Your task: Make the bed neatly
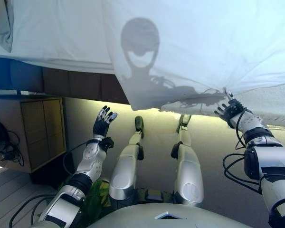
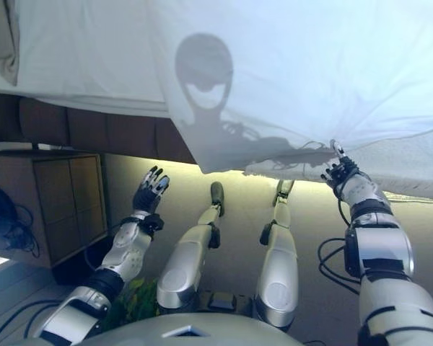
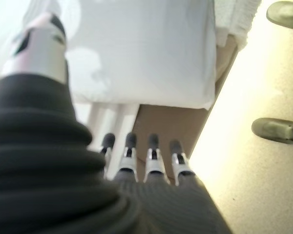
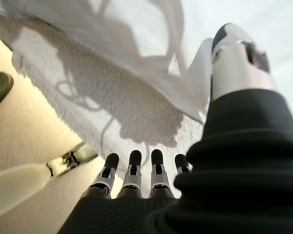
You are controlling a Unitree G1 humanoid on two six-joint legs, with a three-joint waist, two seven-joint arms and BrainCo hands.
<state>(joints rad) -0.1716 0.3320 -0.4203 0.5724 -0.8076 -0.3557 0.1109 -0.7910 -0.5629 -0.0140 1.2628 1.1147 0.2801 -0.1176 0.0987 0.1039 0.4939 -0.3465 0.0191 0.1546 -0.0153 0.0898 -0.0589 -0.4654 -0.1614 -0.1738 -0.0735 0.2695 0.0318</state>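
White sheet (image 1: pixel 194 52) edge at open right robot hand (image 1: pixel 229 110); left robot hand (image 1: pixel 103 121) open, apart.

1. The two eye views sit side by side on the head, looking down and forward over the white sheet (image 1: pixel 194 47) hanging off the bed; both share nearly the whole scene.
2. The left wrist view looks from very close along the left robot hand (image 3: pixel 141 161) toward the sheet's hanging edge and the floor (image 3: pixel 254 87).
3. The right wrist view looks from very close along the right robot hand (image 4: pixel 136 170) at the sheet's edge and the fringed layer under it.
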